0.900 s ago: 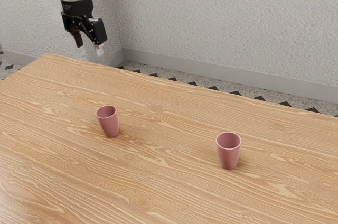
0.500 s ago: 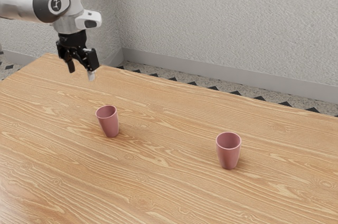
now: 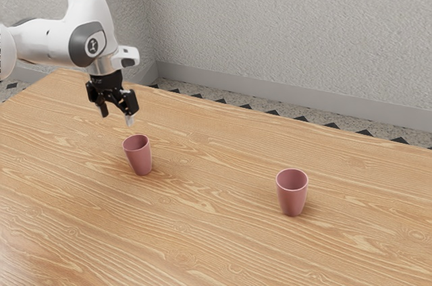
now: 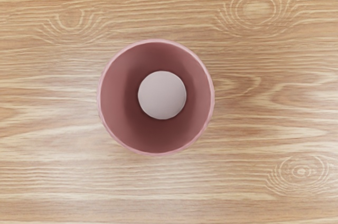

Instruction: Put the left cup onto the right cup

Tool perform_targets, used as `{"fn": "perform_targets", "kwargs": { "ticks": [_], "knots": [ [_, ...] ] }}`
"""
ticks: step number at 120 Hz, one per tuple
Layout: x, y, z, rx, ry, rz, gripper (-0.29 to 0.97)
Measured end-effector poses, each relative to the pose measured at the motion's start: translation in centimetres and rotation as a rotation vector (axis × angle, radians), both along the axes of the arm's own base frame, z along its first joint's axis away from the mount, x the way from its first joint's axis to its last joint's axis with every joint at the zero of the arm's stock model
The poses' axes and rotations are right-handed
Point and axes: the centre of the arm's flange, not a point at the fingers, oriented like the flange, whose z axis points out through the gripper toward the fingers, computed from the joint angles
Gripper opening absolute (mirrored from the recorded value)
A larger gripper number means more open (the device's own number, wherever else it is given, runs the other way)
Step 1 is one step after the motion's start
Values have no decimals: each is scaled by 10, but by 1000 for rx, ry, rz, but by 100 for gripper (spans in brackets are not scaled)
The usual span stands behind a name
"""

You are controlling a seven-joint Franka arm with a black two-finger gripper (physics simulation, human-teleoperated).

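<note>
The jaws stood open and empty above the upright left cup (image 3: 138,154). The right cup (image 3: 291,191) stood upright, well apart, on the table (image 3: 223,245).

The left pink cup (image 3: 138,154) and the right pink cup (image 3: 291,191) stand upright, empty, well apart
</note>
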Motion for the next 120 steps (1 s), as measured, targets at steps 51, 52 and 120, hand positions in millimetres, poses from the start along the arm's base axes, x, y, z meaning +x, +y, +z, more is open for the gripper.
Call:
{"fn": "perform_targets", "kwargs": {
  "ticks": [51, 52, 120],
  "knots": [
    [-7, 5, -65, -45, -35, 59, 66],
    [-7, 5, -65, -45, -36, 59, 66],
    [15, -11, -79, -40, -72, 74, 66]
  ]
}}
